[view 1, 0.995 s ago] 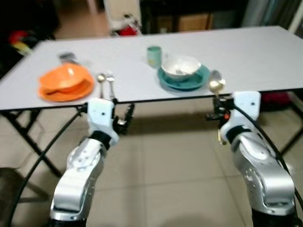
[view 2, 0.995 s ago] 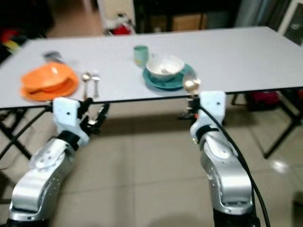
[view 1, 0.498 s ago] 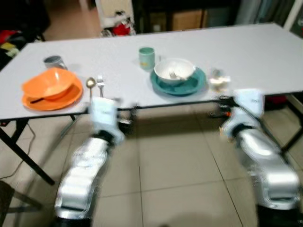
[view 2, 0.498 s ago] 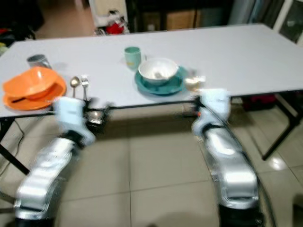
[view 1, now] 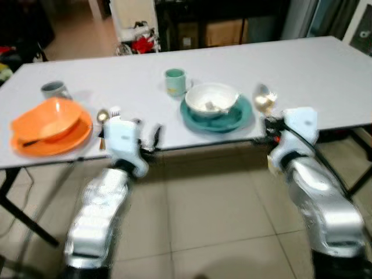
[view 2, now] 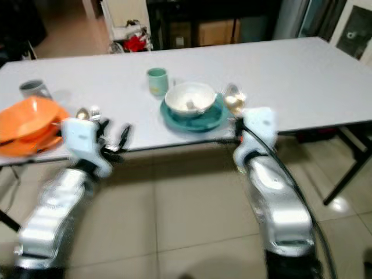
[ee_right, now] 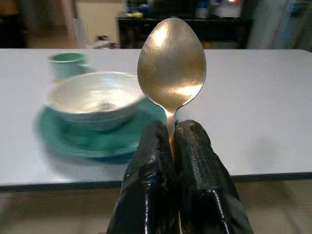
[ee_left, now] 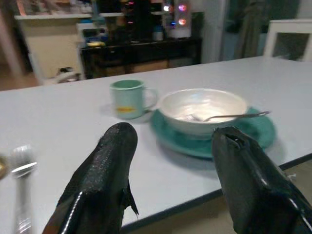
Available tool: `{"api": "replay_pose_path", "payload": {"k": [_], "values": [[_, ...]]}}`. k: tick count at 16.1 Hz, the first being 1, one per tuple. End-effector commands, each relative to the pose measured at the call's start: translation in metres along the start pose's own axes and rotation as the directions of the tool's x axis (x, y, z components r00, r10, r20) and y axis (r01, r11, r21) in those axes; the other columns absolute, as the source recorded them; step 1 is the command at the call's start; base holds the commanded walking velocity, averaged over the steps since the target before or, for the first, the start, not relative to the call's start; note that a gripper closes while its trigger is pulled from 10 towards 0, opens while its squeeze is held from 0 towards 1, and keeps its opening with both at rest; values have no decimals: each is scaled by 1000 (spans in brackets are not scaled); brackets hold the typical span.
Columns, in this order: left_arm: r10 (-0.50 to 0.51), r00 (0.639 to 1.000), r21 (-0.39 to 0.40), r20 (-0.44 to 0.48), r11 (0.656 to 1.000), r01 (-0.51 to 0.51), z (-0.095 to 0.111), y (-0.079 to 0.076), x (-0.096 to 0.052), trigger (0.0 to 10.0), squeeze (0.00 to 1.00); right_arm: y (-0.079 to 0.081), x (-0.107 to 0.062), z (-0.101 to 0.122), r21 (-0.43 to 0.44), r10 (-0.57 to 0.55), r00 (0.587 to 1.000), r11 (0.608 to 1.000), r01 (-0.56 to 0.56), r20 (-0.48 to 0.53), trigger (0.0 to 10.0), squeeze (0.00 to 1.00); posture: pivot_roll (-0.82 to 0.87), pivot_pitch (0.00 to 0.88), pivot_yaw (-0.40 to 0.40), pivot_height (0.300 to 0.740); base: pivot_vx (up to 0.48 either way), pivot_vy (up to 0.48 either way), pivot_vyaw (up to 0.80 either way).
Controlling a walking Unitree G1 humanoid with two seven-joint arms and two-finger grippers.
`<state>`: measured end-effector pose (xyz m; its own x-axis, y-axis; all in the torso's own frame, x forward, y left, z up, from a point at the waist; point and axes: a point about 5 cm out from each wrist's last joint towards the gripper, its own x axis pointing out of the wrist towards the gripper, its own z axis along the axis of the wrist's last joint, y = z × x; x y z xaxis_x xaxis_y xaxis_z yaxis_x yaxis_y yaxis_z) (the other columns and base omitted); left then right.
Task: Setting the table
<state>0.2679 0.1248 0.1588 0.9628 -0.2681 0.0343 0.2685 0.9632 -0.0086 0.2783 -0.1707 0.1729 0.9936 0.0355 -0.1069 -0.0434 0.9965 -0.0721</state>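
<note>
At the counter edge: right pincer (ee_right: 171,146) clamped tight on a spoon (ee_right: 171,68), bowl upward, near the teal plate (view 1: 218,113).
Left pincer (ee_left: 170,161): fingers spread wide, holding nothing, at the counter (view 1: 314,64) edge.
Place setting: white bowl (view 1: 211,97) on plate, cup (view 1: 174,81) behind.
Risk: spoon may slip or strike the bowl, given the narrow handle grip.

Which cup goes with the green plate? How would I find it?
Look at the long white table. Near its middle sits a round teal plate holding a white bowl. The small mint-green mug stands just behind it; the grey cup stands by the orange dishes.
</note>
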Motion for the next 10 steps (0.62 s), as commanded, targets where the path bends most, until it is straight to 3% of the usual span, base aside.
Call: {"api": "replay_pose_path", "payload": {"k": [1, 10], "values": [[49, 999, 29, 7, 998, -49, 2, 12, -1, 10000, 0, 6, 1, 5, 6, 32, 999, 999, -32, 14, 10000, 0, 21, 0, 63, 740, 386, 0, 0], [57, 998, 34, 13, 998, -57, 1, 13, -3, 10000, 0, 8, 0, 6, -5, 55, 998, 998, -55, 12, 10000, 0, 21, 0, 57, 740, 385, 0, 0]]}}
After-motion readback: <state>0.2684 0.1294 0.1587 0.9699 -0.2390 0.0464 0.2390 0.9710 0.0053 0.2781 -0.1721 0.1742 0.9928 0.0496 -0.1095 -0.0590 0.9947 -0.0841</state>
